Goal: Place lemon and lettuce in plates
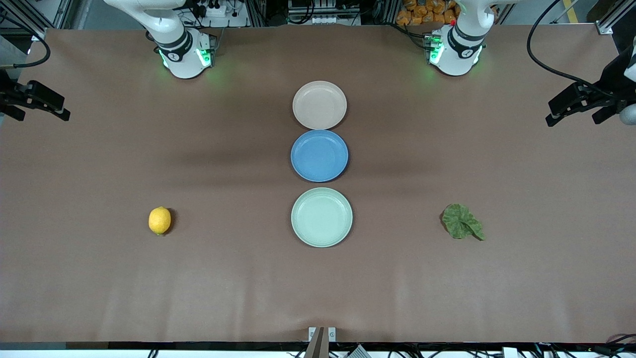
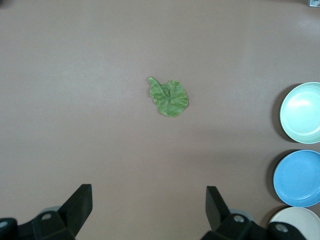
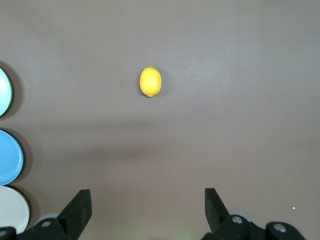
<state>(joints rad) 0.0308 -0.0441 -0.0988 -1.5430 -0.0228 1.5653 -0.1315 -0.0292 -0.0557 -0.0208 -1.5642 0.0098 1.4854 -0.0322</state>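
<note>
Clearly nothing is picked up yet, and the layout explains the plan. Three plates stand in one line down the middle of the table (image 1: 99,278), between the two arms: the beige-pink plate (image 1: 319,105) closest to the robot bases, the blue plate (image 1: 319,155) next, touching or almost touching it, and the mint green plate (image 1: 321,217) nearest to the front camera, with a small gap from the blue one. All three are bare.

The lemon (image 1: 159,220) lies alone toward the right arm's end of the table, about level with the mint green plate and well apart from it. The lettuce (image 1: 462,222) lies flat toward the left arm's end, also level with that plate. So each item sits on the side of the arm that can reach it most easily.

The right gripper (image 3: 147,207) hangs high above the table at its own end, fingers spread wide and holding nothing, and its wrist view looks down at the lemon. The left gripper (image 2: 148,206) does the same at its end, wide and without a load, with the lettuce in its view.

I judge that the central plates let both arms deliver without crossing. The thin leaf will probably need a low pinch at its ruffled edge.
</note>
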